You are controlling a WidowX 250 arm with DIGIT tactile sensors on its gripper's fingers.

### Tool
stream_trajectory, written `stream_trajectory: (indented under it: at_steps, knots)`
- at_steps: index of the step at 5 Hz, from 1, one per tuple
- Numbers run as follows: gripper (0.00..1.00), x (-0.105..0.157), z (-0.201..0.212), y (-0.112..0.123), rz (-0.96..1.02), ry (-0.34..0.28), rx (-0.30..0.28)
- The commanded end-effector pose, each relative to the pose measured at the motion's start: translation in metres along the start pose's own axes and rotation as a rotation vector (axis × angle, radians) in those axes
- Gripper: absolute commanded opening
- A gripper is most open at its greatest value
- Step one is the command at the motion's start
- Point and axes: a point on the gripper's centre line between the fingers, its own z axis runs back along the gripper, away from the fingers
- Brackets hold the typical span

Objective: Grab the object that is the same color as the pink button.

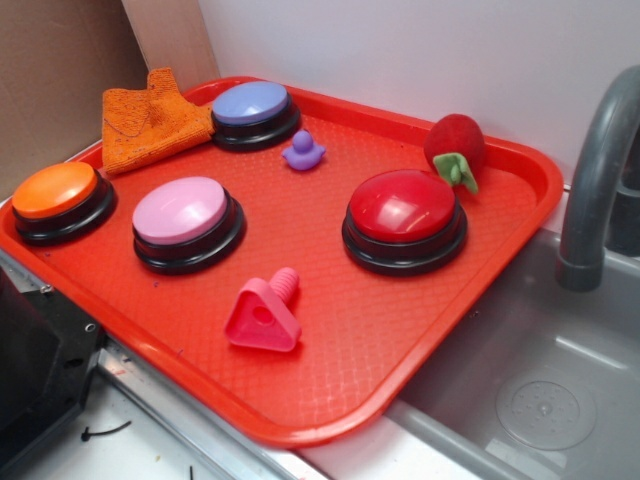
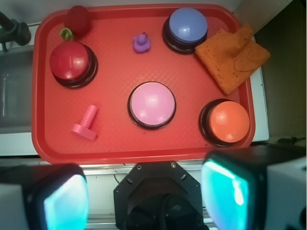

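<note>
a red tray [image 1: 470, 290] sits beside a sink. in the wrist view the gripper [image 2: 144, 201] is held wide apart, empty, off the tray's near edge. the pink bolt [image 2: 86, 122] lies at nine o'clock of the pink button [image 2: 151, 104]; its triangular head could be squeezed out of the closing jaws.

Open pincer [image 2: 144, 199] above red tray [image 2: 115, 143]

- The gripper [image 2: 151, 196] has two broad black-edged fingers [image 2: 62, 203] with glossy teal pads.
- White housing blocks sit at both outer edges.
- Between them is a black angular mount with small screws and a dark round recess.
</note>
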Motion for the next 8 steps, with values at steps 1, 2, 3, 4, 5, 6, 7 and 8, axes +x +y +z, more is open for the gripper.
stream_trajectory:
  at_steps: [1,2,3,4,5,6,7,8]
  knots:
    - [1.00,0.000,0.000,0.000,0.000,0.000,0.000]
    - [1.00,-0.002,-0.005,-0.006,0.124,-0.050,-0.016]
    - [1.00,0.002,-0.017,-0.011,0.261,-0.043,-0.061]
    - [1.00,0.012,-0.033,-0.015,0.440,-0.026,-0.101]
    - [1.00,0.020,-0.058,-0.028,0.599,-0.007,-0.103]
    - [1.00,0.029,-0.091,-0.047,0.649,0.026,-0.098]
    - [1.00,0.034,-0.124,-0.068,0.610,0.129,-0.165]
    - [1.00,0.040,-0.154,-0.077,0.583,0.166,-0.139]
